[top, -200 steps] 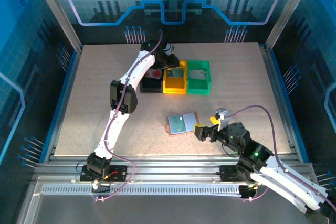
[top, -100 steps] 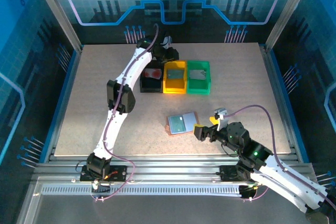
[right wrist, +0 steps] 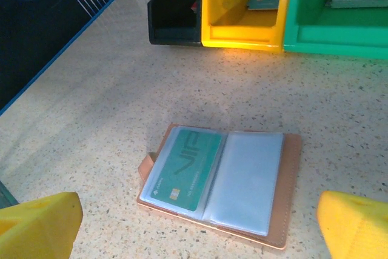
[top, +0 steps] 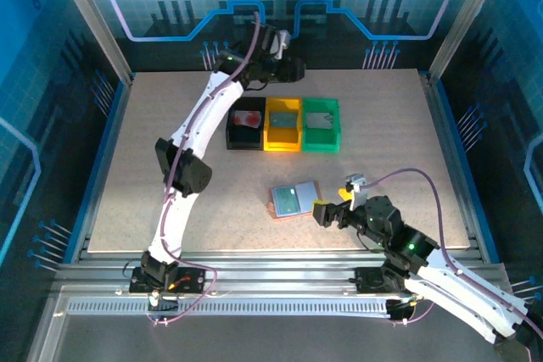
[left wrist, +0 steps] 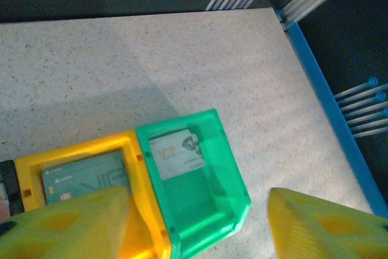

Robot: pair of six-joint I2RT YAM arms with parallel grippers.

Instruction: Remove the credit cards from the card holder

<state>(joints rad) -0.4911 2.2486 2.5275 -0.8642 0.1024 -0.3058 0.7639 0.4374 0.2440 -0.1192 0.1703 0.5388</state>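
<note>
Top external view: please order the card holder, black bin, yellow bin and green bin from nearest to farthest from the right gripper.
From the right gripper:
1. card holder, just left of it.
2. green bin, row's right end.
3. yellow bin, middle.
4. black bin, left end.

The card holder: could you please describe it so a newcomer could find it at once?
On the speckled beige table, look nearer the arms than the black, yellow and green plastic bins. The salmon-pink bifold card holder lies open there; unlike the bins, it is flat, with a teal-green card under one clear pocket.
</note>
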